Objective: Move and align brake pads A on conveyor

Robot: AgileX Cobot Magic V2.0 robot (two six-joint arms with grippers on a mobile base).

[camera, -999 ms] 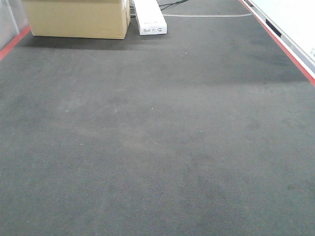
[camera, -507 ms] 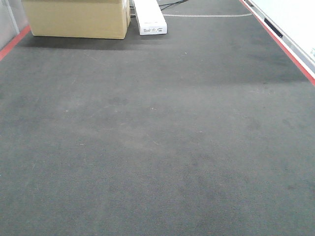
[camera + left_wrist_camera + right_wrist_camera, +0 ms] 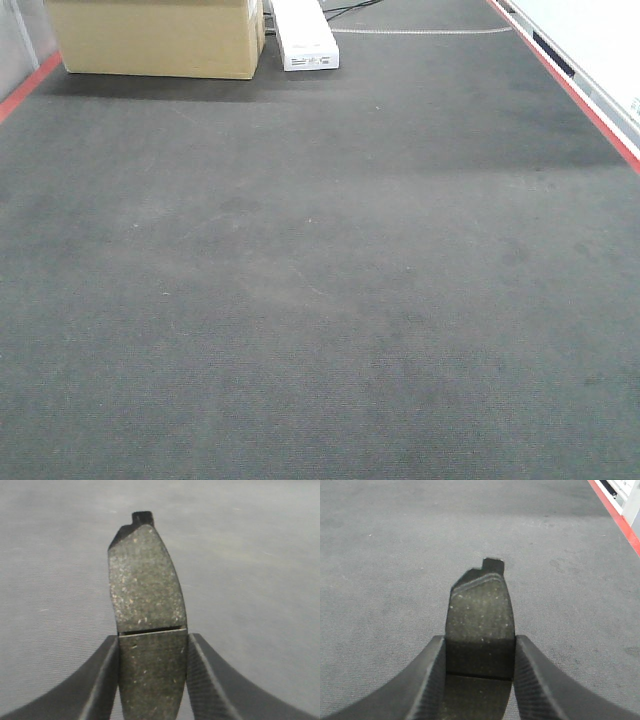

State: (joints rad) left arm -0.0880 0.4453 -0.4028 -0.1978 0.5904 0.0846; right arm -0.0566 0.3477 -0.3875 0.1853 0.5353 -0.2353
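Observation:
Each wrist view shows one brake pad held above the dark felt conveyor. My left gripper (image 3: pixel 153 647) is shut on a brake pad (image 3: pixel 145 585), its speckled grey-brown face with a thin cross groove turned toward the wrist camera. My right gripper (image 3: pixel 479 647) is shut on a second brake pad (image 3: pixel 481 611), darker in shade, with a small tab at its far end. The conveyor (image 3: pixel 320 280) fills the front view, where neither gripper nor any pad shows.
A cardboard box (image 3: pixel 155 38) and a white oblong box (image 3: pixel 305 35) stand at the conveyor's far left end. Red strips run along the left edge (image 3: pixel 25 85) and the right edge (image 3: pixel 575 90), with a pale wall beyond the right one.

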